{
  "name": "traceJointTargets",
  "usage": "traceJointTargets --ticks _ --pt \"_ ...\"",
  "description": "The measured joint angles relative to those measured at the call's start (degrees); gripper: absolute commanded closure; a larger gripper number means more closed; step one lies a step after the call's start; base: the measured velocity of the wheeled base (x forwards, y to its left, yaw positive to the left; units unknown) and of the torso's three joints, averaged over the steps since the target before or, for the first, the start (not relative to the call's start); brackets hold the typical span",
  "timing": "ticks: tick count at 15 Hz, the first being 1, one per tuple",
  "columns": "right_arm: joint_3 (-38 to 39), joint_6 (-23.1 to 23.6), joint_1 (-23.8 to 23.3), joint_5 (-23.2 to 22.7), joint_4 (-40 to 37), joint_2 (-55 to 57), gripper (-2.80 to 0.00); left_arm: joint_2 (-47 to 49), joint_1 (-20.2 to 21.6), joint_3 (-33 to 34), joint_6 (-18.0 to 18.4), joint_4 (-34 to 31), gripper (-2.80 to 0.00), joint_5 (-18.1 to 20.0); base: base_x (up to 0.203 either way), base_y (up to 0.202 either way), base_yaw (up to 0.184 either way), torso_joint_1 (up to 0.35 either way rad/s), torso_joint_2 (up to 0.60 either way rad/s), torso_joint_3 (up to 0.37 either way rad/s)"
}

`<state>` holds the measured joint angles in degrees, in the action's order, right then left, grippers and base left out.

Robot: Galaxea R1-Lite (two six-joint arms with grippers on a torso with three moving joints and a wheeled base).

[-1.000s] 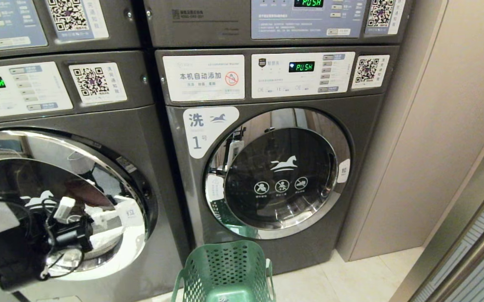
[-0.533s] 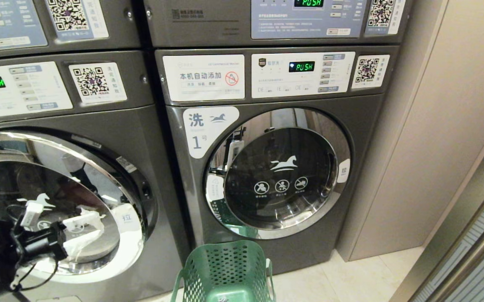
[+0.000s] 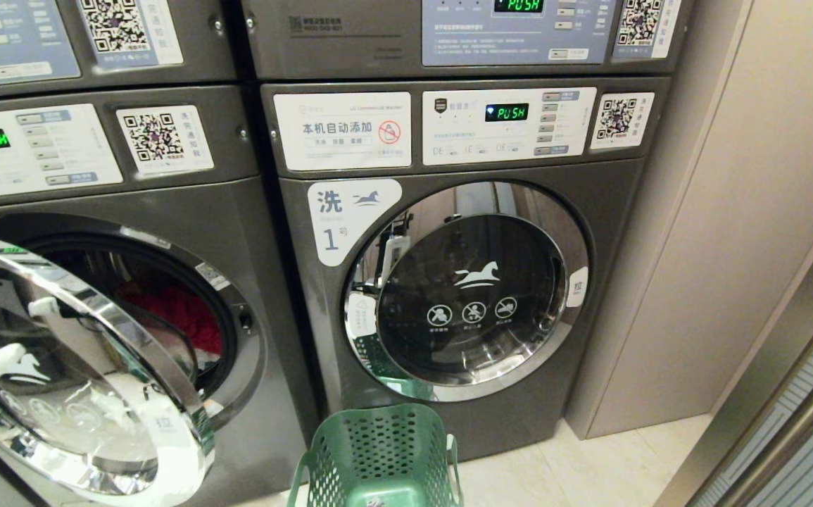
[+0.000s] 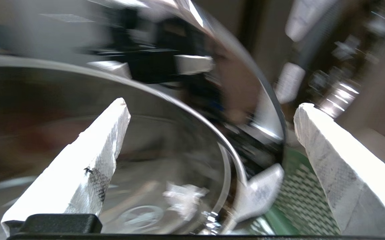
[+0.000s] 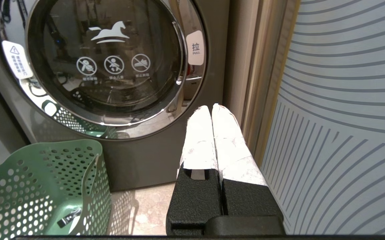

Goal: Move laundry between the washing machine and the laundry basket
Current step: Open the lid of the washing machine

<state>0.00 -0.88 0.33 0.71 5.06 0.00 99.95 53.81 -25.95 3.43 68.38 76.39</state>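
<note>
Nearest, the laundry basket [image 3: 378, 458] stands on the floor in front of the robot, before the closed washer labelled 1 [image 3: 462, 296]; almost nothing lies in it, only a small dark scrap on the bottom in the right wrist view. Just beside it the right gripper [image 5: 212, 108] hangs parked, its fingers pressed together on nothing, facing that closed washer.

To the left, the washing machine [image 3: 167, 204] has its chrome-rimmed door [image 3: 96, 380] swung out toward the robot, part open. In the left wrist view the left gripper [image 4: 209, 110] sits close against the door's rim with its fingers spread wide and nothing between them; in the head view only a white fingertip shows at the left edge. Whether a finger touches the rim I cannot tell.

Beyond the door, deep in the drum, the laundry [image 3: 177, 317] shows as a red heap with a pale piece below it.

The step in hand looks like clearing the door. Best to push it fully aside first, so the arm can pass the rim, then reach in low toward the red cloth and pinch a thick fold rather than a loose edge
</note>
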Motion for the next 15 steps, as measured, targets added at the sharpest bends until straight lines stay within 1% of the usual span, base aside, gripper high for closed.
traceJointTargets --ticks 1,2,3,4,5,6,7,8,9,10,11,12,13,15 --pt "0.00 0.00 0.00 -0.01 0.00 0.00 0.00 -5.84 5.78 0.58 -1.26 -3.48 -2.80 -0.58 0.000 0.000 0.000 0.000 0.00 0.000" --pt "0.00 0.00 0.00 0.00 0.00 0.00 0.00 -11.66 13.08 0.87 -3.34 -7.30 -2.80 -1.11 0.000 0.000 0.000 0.000 0.00 0.000" --pt "0.00 0.00 0.00 -0.01 0.00 0.00 0.00 -16.97 20.72 0.85 -6.31 -10.64 -2.80 -1.61 0.000 0.000 0.000 0.000 0.00 0.000" --pt "0.00 0.00 0.00 -0.02 0.00 0.00 0.00 -21.81 27.66 0.32 -10.02 -13.19 -2.80 -2.41 0.000 0.000 0.000 0.000 0.00 0.000" --pt "0.00 0.00 0.00 -0.02 -0.02 0.00 0.00 -26.83 33.91 -0.90 -14.89 -14.72 -2.80 -4.41 0.000 0.000 0.000 0.000 0.00 0.000" --pt "0.00 0.00 0.00 0.00 -0.02 0.00 0.00 -31.35 38.47 -2.89 -20.35 -14.86 -2.80 -8.71 0.000 0.000 0.000 0.000 0.00 0.000" --pt "0.00 0.00 0.00 -0.02 -0.01 0.00 0.00 -34.88 40.85 -5.69 -25.32 -14.19 -2.80 -14.55 0.000 0.000 0.000 0.000 0.00 0.000" --pt "0.00 0.00 0.00 0.00 -0.02 0.00 0.00 -37.79 41.45 -9.39 -29.62 -12.93 -2.80 -20.83 0.000 0.000 0.000 0.000 0.00 0.000" --pt "0.00 0.00 0.00 -0.02 0.00 0.00 0.00 -39.82 41.00 -13.45 -32.43 -11.79 -2.80 -25.53 0.000 0.000 0.000 0.000 0.00 0.000" --pt "0.00 0.00 -0.02 0.00 -0.02 0.00 0.00 -41.05 39.69 -17.16 -33.66 -11.34 -2.80 -27.56 0.000 0.000 0.000 0.000 0.00 0.000" --pt "0.00 0.00 -0.02 -0.02 0.00 0.00 0.00 -41.55 37.52 -20.46 -33.46 -11.44 -2.80 -27.90 0.000 0.000 0.000 0.000 0.00 0.000" --pt "0.00 0.00 -0.02 0.00 0.00 0.00 0.00 -41.18 34.74 -22.79 -31.65 -12.37 -2.80 -27.93 0.000 0.000 0.000 0.000 0.00 0.000" --pt "0.00 0.00 0.00 -0.02 0.00 0.00 0.00 -40.13 31.74 -24.63 -28.65 -13.81 -2.80 -28.05 0.000 0.000 0.000 0.000 0.00 0.000" --pt "0.00 0.00 -0.02 -0.02 0.00 0.00 0.00 -36.44 25.49 -28.29 -19.29 -19.47 -2.80 -28.77 0.000 0.000 0.000 0.000 0.00 0.000"
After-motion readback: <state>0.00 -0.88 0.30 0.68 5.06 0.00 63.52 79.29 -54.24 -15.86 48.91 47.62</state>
